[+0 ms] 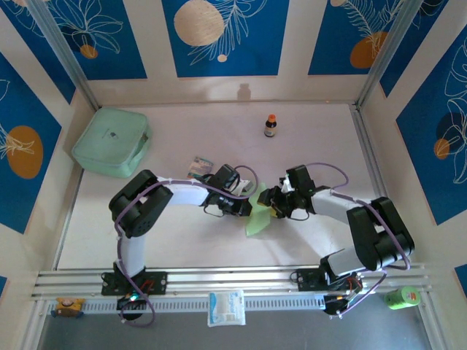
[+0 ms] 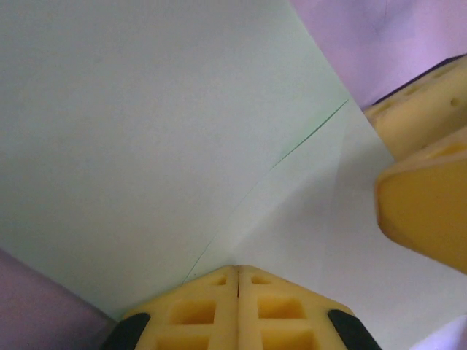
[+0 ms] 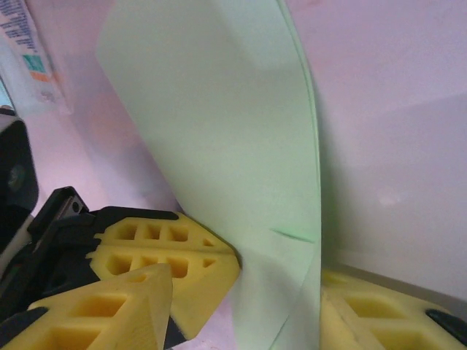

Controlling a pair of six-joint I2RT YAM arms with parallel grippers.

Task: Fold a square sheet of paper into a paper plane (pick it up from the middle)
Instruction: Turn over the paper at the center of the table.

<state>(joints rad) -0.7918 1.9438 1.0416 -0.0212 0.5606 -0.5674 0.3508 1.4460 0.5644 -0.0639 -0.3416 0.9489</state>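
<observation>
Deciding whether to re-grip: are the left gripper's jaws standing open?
No, the left gripper has its jaws pressed together with no gap, pinching the square sheet of paper at its edge.

Two matching robot arms, the left arm (image 1: pixel 139 208) and the right arm (image 1: pixel 376 233), wear the same livery: glossy black joint housings, white link tubes and a black base plate bolted at the tabletop's near edge. Thin purple cables (image 1: pixel 328 166) loop loosely from joint to joint. The left hand (image 2: pixel 238 275) and the right hand (image 1: pixel 271 207) carry chunky yellow fingers (image 3: pixel 124 306), moulded with square hollow pockets and seated in black mounts.
</observation>
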